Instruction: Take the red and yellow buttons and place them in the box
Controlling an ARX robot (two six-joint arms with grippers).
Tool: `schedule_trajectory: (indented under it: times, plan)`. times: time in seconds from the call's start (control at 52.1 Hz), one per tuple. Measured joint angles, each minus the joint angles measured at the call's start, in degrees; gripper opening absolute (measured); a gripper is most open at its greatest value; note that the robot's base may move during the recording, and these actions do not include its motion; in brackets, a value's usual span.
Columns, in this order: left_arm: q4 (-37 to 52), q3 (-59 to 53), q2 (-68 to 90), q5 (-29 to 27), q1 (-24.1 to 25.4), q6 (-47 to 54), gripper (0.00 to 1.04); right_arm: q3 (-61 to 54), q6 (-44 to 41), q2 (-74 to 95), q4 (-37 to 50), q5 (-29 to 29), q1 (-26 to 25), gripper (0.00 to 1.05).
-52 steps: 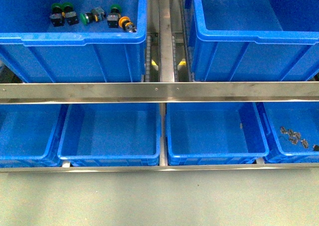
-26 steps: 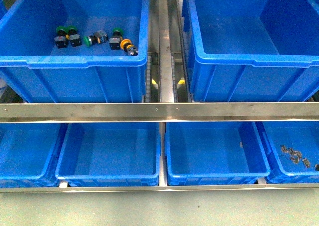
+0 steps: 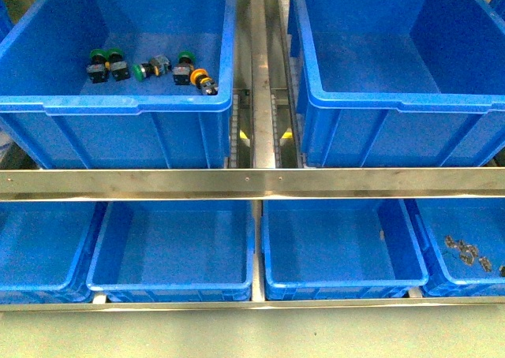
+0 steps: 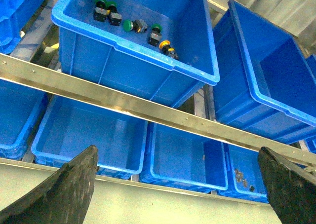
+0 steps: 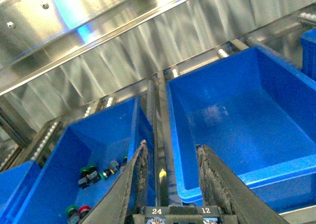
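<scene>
Left claw (image 4: 175, 184): my black fingers are spread wide, holding nothing.
Right claw (image 5: 170, 182): a little apart, also bare.
Small yellow-capped button (image 3: 202, 80): in the upper left big blue plastic bin (image 3: 118, 110), touching a green-capped switch (image 3: 183, 68).
Red-capped button (image 5: 84, 210): in that same bin.
Danger: I might pinch the green one too, because they sit so close.

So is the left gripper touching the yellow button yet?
Apart. The left wrist view shows the left gripper open, with the shelf rail between its fingers and the yellow button in the upper left bin.

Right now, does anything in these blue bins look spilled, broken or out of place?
Nothing looks broken or spilled. The switches lie loosely in the upper left bin, one yellow-capped button tipped on its side among green ones. A few small metal bits sit in the lower right bin.
</scene>
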Motion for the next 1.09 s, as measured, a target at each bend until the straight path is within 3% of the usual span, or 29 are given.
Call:
schedule_trajectory:
  times: [0.25, 0.48, 0.691, 0.96, 1.018, 1.095]
  plan:
    - [1.46, -0.04, -0.79, -3.02, -3.1, 0.5, 0.97, 0.0, -1.11, 0.07, 0.11, 0.48, 0.35, 0.24]
    - [4.48, -0.35, -2.01, -13.62, -8.24, 8.22, 0.97, 0.0, -1.38, 0.07, 0.17, 0.66, 0.59, 0.24]
    - [10.56, -4.35, -5.9, -14.78, -4.57, 19.3, 0.6, 0.0, -1.44, -0.11, 0.17, 0.72, 0.81, 0.24]
    - [10.62, -4.57, -6.36, -14.8, -4.57, 21.09, 0.1, 0.02, -1.77, -0.98, -0.37, 0.76, 1.09, 0.24]
    - [10.62, -4.57, -6.38, -14.8, -4.57, 21.09, 0.02, 0.02, -2.12, -1.07, -0.46, 0.87, 1.14, 0.24]
    - [10.62, -4.57, -6.38, -14.8, -4.57, 21.24, 0.02, 0.02, -2.73, -1.11, -0.63, 0.94, 1.25, 0.24]
